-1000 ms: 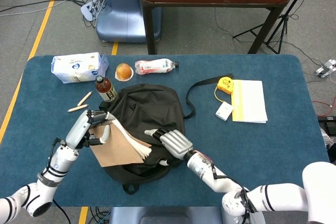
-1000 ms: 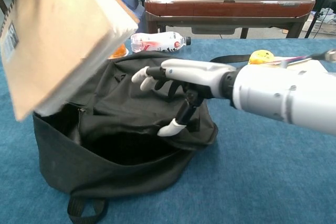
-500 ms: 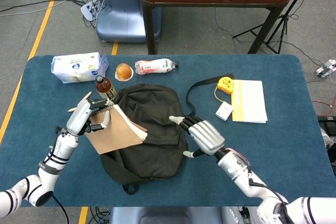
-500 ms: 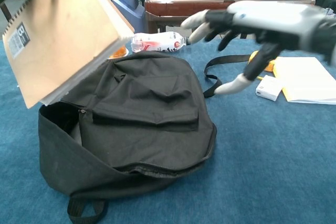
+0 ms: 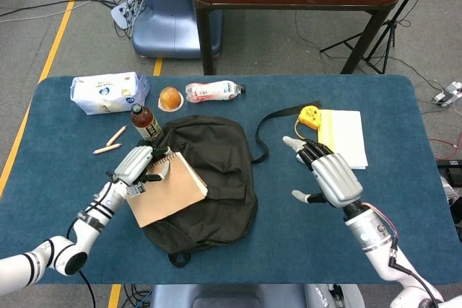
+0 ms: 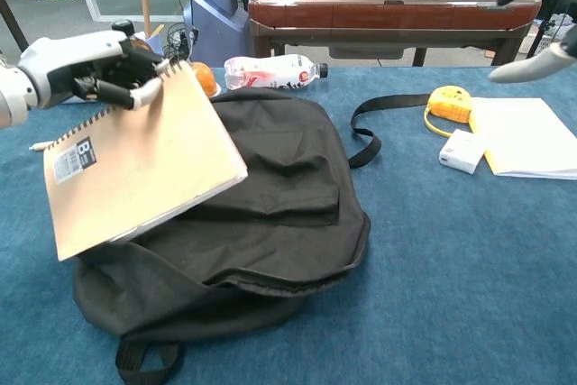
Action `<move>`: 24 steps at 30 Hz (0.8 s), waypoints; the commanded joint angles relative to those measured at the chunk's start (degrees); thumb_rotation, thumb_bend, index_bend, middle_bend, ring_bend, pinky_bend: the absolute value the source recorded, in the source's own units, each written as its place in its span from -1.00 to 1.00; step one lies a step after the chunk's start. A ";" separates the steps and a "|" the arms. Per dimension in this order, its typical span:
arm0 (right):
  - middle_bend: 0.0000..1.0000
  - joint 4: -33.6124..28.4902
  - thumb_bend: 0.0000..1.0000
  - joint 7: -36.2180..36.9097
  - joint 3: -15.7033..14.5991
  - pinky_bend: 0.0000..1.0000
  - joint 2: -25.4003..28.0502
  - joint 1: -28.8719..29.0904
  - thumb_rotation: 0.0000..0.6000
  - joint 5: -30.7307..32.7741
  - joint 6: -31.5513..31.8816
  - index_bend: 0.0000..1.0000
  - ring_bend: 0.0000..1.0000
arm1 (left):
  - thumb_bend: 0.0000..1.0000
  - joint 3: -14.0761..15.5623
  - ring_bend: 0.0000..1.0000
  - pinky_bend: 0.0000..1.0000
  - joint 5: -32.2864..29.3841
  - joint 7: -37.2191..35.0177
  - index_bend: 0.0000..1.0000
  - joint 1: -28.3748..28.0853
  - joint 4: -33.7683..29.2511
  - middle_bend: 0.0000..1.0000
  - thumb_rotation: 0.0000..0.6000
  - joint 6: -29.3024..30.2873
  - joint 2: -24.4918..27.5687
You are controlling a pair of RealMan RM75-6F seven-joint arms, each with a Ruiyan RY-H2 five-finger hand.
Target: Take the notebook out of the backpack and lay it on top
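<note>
The left part of the backpack [image 5: 216,178] is covered by the notebook [image 5: 167,189]. In the chest view, the right hand [image 6: 527,6] is cut off by the top and right edges. The bottle [image 5: 145,121] label cannot be read.

Along the far edge of the blue surface [image 5: 404,128] lie a tissue pack [image 5: 108,92], an orange [image 5: 170,98] and a flat bottle [image 5: 212,91]. Toward the right edge sit a yellow tape measure [image 5: 310,115], a white box [image 5: 308,153] and paper [image 5: 343,137].
</note>
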 commanded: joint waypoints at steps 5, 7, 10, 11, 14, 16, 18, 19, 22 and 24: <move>-0.66 1.60 -1.00 0.69 -0.52 -0.55 2.20 -2.83 1.00 0.43 1.63 -0.84 -0.75 | -0.45 -0.78 -0.87 -0.53 -2.38 4.49 -0.74 1.97 -2.91 -0.92 1.00 1.09 3.45; -0.65 2.17 -1.00 1.10 -1.05 -0.55 2.88 -4.02 1.00 0.67 2.09 -0.84 -0.75 | -0.45 -0.50 -0.87 -0.55 -2.15 4.75 -0.74 3.58 -4.55 -0.92 1.00 2.55 5.57; -0.61 2.99 -0.92 1.62 -1.80 -0.55 3.61 -5.72 1.00 1.17 2.68 -0.84 -0.75 | -0.45 0.35 -0.85 -0.55 -1.40 6.04 -0.72 6.55 -6.84 -0.91 1.00 5.89 8.60; -0.60 3.22 -0.88 1.74 -2.00 -0.55 3.74 -6.28 1.00 1.31 2.99 -0.84 -0.75 | -0.45 0.76 -0.84 -0.55 -1.30 6.86 -0.70 7.53 -7.60 -0.89 1.00 6.89 9.57; -0.51 4.17 -0.63 1.90 -2.74 -0.51 4.01 -8.16 1.00 1.68 4.09 -0.69 -0.72 | -0.45 2.28 -0.79 -0.55 -1.10 10.55 -0.65 11.15 -9.71 -0.86 1.00 10.93 12.39; -0.43 4.83 -0.48 2.03 -3.23 -0.46 4.20 -9.16 1.00 2.10 4.31 -0.50 -0.63 | -0.45 3.32 -0.74 -0.55 -0.78 12.79 -0.61 13.43 -10.32 -0.83 1.00 13.57 13.58; -0.36 5.83 -0.40 2.45 -3.97 -0.40 4.53 -10.09 1.00 2.32 3.93 -0.35 -0.55 | -0.45 4.54 -0.72 -0.55 -0.42 15.27 -0.56 16.09 -10.68 -0.81 1.00 16.53 14.70; -0.33 6.26 -0.38 2.94 -4.37 -0.36 4.70 -10.45 1.00 2.26 3.52 -0.30 -0.53 | -0.45 5.03 -0.72 -0.55 -0.28 16.31 -0.55 17.25 -10.76 -0.81 1.00 17.85 15.07; -0.23 7.88 -0.33 5.01 -5.41 -0.26 4.84 -12.00 1.00 1.77 3.20 -0.20 -0.43 | -0.45 6.82 -0.72 -0.55 0.63 19.55 -0.52 21.64 -11.03 -0.80 1.00 22.93 15.93; -0.19 8.70 -0.33 6.03 -5.82 -0.21 5.04 -12.79 1.00 1.35 3.22 -0.15 -0.38 | -0.45 7.83 -0.70 -0.55 1.35 20.91 -0.49 24.05 -10.92 -0.77 1.00 25.65 16.18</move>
